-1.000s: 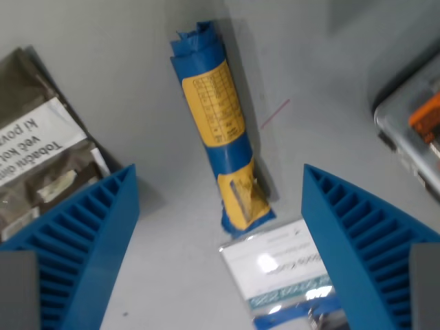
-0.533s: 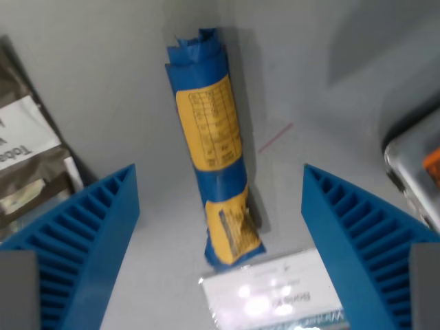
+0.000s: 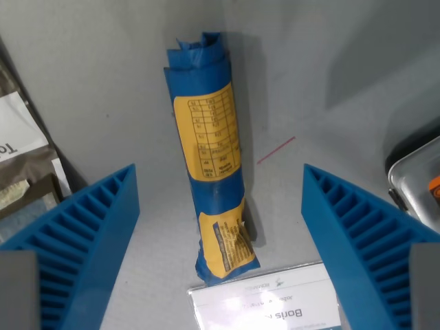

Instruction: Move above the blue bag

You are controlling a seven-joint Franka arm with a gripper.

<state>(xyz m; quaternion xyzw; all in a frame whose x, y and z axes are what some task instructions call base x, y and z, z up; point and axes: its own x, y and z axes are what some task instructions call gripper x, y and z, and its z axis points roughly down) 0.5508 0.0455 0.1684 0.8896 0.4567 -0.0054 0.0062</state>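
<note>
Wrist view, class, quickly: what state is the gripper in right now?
Gripper: open, jaws wide apart and empty, either side of the rolled blue plastic bag with yellow labels.

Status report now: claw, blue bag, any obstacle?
Claw open, holding nothing. Blue bag rolled, lying between the fingers. White card touches its near end.

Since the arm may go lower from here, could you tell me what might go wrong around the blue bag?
The open gripper straddles the blue bag, but the white card touches or overlaps the bag's near end, so a descent could catch it too. The brown packet lies close to one finger, and the metal container close to the other; either might be nudged.
</note>
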